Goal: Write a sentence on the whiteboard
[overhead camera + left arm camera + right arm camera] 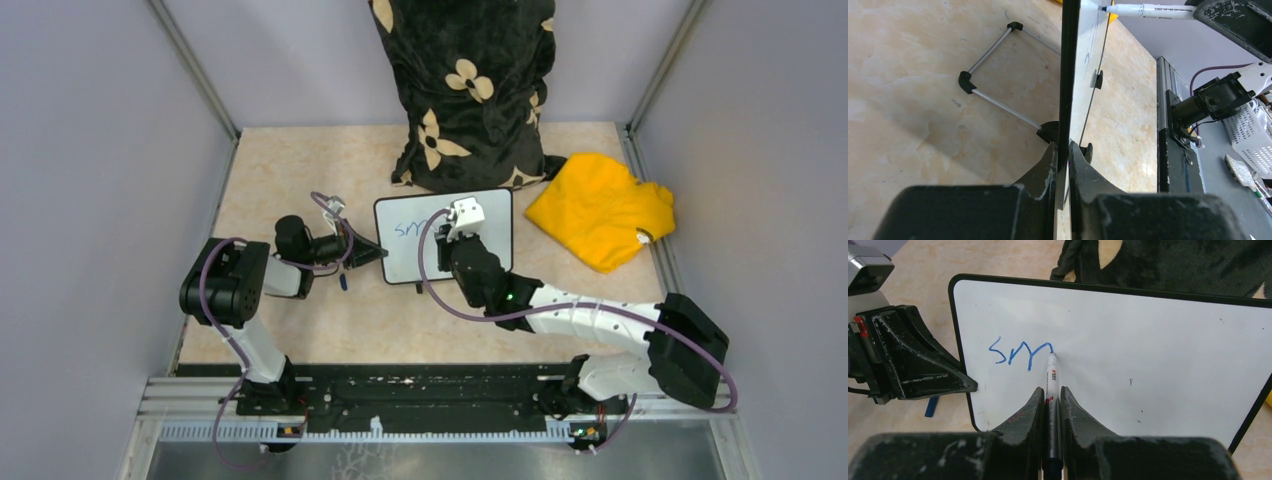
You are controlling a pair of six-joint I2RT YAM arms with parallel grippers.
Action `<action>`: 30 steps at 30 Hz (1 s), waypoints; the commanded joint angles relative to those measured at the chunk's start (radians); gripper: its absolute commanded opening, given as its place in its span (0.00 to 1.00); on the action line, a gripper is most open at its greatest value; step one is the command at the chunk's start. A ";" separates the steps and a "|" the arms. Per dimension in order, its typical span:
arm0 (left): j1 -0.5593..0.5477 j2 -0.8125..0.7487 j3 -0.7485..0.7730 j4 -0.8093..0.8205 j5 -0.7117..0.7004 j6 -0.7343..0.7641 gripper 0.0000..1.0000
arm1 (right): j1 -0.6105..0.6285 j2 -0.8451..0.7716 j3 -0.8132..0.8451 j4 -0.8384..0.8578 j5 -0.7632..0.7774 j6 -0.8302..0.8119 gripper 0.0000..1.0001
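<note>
The whiteboard (400, 258) stands tilted at mid-table, with a dark frame and a white face (1158, 350). My left gripper (372, 252) is shut on its left edge (1068, 75), one finger on each side (1062, 145). The sentence (1020, 352) is only a blue "sm" at the upper left of the board (406, 229). My right gripper (1050, 389) is shut on a white marker (1052, 377) in front of the board (447, 236). The marker's tip touches the board at the end of the "m". In the left wrist view the marker (1148, 10) meets the board from the right.
A black cushion with cream flowers (465, 90) stands right behind the board. A yellow cloth (600, 205) lies to its right. A blue marker cap (343, 282) lies on the table under my left gripper. The board's wire stand (993, 50) sticks out behind it. Grey walls enclose the table.
</note>
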 commanded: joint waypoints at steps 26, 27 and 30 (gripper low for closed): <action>-0.005 0.018 0.017 -0.013 0.015 0.012 0.00 | -0.014 -0.149 -0.049 0.001 -0.067 0.031 0.00; -0.005 0.018 0.017 -0.013 0.015 0.012 0.00 | -0.014 -0.153 -0.047 0.003 -0.064 0.029 0.00; -0.007 0.018 0.017 -0.012 0.015 0.012 0.00 | -0.014 -0.152 -0.039 0.006 -0.049 0.017 0.00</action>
